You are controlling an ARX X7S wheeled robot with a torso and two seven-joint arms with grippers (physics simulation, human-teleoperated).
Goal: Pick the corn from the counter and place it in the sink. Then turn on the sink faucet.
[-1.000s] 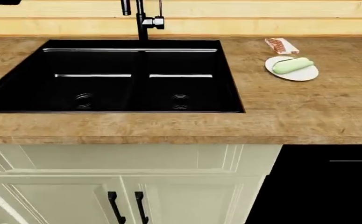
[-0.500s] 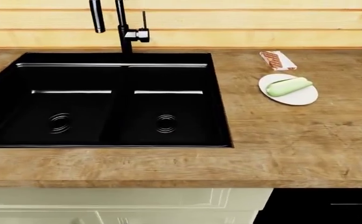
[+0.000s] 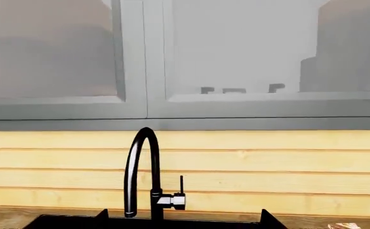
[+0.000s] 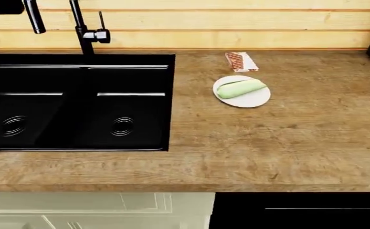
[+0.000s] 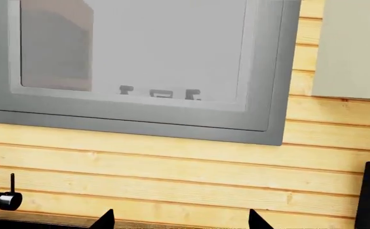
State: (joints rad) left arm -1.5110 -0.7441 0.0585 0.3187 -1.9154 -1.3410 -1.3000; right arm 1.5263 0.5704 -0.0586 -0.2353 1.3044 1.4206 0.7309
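Sink (image 4: 76, 102) shifted left vs earlier, corn (image 4: 241, 88) on plate (image 4: 251, 99), wood counter (image 4: 287, 138), tool tips apart, both wrists.

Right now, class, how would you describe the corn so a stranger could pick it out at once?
Start at the black sink, then look right along the wooden counter to the round white plate. The corn lies on it: pale green and tapered, unlike the brown wrapped bar behind.

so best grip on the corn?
Take the corn across its thick middle, coming from above. It lies flat on the white plate, long axis slanting, tip tapering toward the right, so set the pincer across that axis.
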